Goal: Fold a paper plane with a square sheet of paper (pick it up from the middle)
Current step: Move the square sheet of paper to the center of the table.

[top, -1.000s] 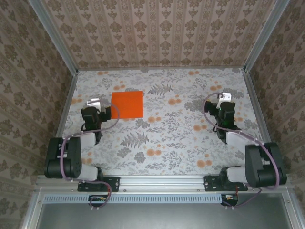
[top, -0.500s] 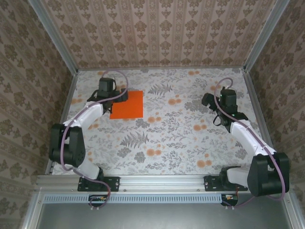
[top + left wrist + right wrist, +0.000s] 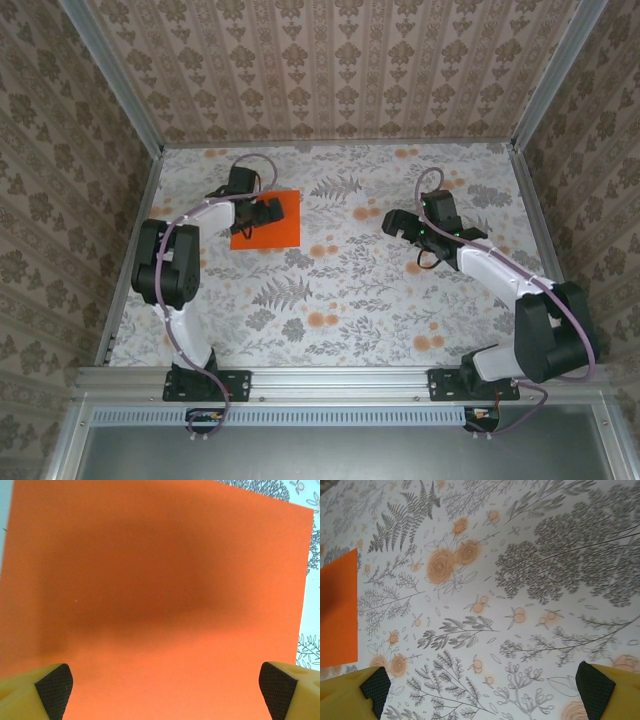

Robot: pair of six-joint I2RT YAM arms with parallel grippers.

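The square sheet of paper (image 3: 285, 228) is plain bright orange and lies flat and uncreased on the flowered table at the back left. My left gripper (image 3: 264, 216) hovers low over the sheet's left half, casting a dark shadow on it. In the left wrist view the sheet (image 3: 160, 580) spreads wide, and the left gripper (image 3: 167, 685) stands open, its black pads (image 3: 54, 685) far apart with nothing between them. My right gripper (image 3: 393, 222) is open over bare table right of centre, pointing left. In its wrist view the right gripper (image 3: 482, 690) holds nothing, and the sheet (image 3: 337, 610) lies at the left edge.
The table (image 3: 340, 290) has a printed cover of grey ferns and small orange flowers. Patterned walls with metal rails (image 3: 135, 230) close it in at the left, back and right. Both arm bases sit on the near rail (image 3: 340, 380).
The left arm has stretched forward and right, bringing its gripper over the orange sheet. The right arm has swung its gripper left toward the table's middle. Both grippers stay open.
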